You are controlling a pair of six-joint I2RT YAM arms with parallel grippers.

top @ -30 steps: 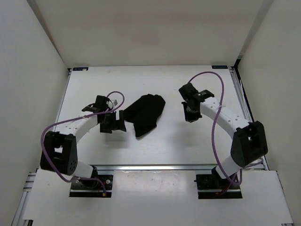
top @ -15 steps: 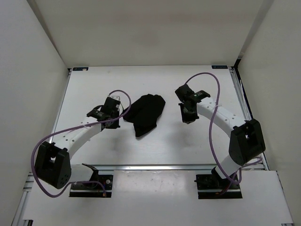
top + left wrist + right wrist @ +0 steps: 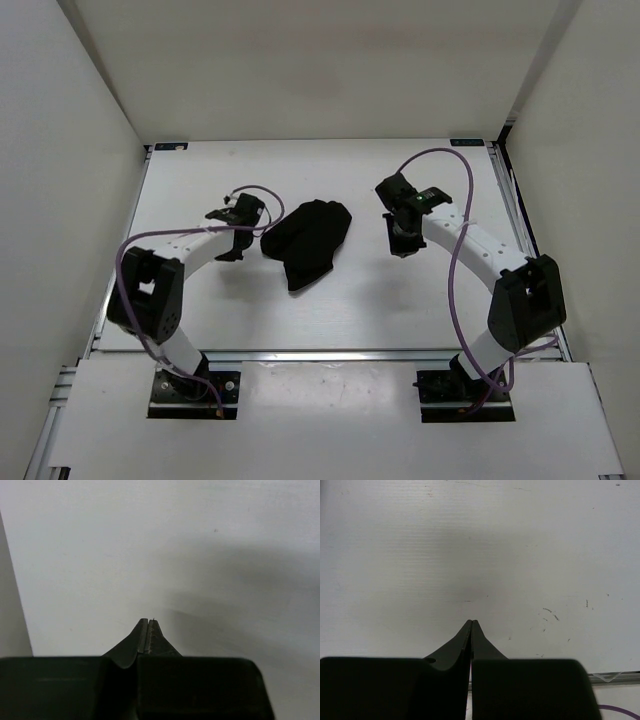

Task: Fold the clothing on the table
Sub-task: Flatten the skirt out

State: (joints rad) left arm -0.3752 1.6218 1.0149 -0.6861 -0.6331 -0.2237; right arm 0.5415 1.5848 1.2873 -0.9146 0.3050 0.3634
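The clothing (image 3: 308,240) is a small black crumpled heap lying near the middle of the white table (image 3: 330,310). My left gripper (image 3: 229,250) hangs just left of the garment, apart from it. In the left wrist view the left gripper (image 3: 148,621) is shut with nothing between the fingers, over bare table (image 3: 150,555). My right gripper (image 3: 399,244) sits to the right of the garment with a gap of white tabletop between them. Seen from the right wrist, the right gripper (image 3: 471,622) is also shut and empty. The clothing appears in neither wrist view.
White walls close in the table on the left, back and right. An aluminium rail (image 3: 330,355) runs along the near edge and another rail (image 3: 507,200) along the right side. Purple cables (image 3: 455,260) loop over both arms.
The left gripper has shut from open and moved toward the back, up beside the garment's left edge, with its elbow swinging. The right gripper shifted only slightly. The garment lies as before.
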